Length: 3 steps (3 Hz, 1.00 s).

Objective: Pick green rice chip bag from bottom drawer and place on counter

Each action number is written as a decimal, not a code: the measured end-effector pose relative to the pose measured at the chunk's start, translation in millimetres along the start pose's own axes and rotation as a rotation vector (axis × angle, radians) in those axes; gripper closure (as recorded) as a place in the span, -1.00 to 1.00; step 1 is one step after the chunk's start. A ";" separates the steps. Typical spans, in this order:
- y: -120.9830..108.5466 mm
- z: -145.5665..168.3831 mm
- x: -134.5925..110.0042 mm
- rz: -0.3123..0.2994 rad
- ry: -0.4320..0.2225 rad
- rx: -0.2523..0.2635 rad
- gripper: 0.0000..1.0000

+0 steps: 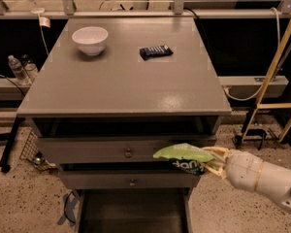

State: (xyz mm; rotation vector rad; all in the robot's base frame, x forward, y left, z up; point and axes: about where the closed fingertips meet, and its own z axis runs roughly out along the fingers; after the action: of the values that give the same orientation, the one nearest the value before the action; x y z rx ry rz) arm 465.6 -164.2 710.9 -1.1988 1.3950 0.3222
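Note:
The green rice chip bag (183, 156) hangs in the air in front of the top knobbed drawer, lying roughly flat, with white lettering on its dark underside. My gripper (209, 161) is shut on the bag's right end, and the white arm reaches in from the lower right. Below, the bottom drawer (133, 212) is pulled out, a shallow grey tray with a dark inside. The counter (121, 76) spreads above, its front edge a little higher than the bag.
On the counter stand a white bowl (90, 40) at the back left and a small dark blue wrapped bar (155, 51) at the back middle. Two knobbed drawers (128, 154) sit under the counter. A yellow-framed stand (274, 76) is at the right.

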 end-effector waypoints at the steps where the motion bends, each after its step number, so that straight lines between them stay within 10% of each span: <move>1: 0.0 0.0 0.0 0.000 0.000 0.000 1.00; 3: -37.0 -25.5 -32.7 -0.103 0.032 0.056 1.00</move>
State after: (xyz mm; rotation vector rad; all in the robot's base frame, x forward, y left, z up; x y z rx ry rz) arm 472.2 -185.1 762.0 -1.2297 1.3556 0.1912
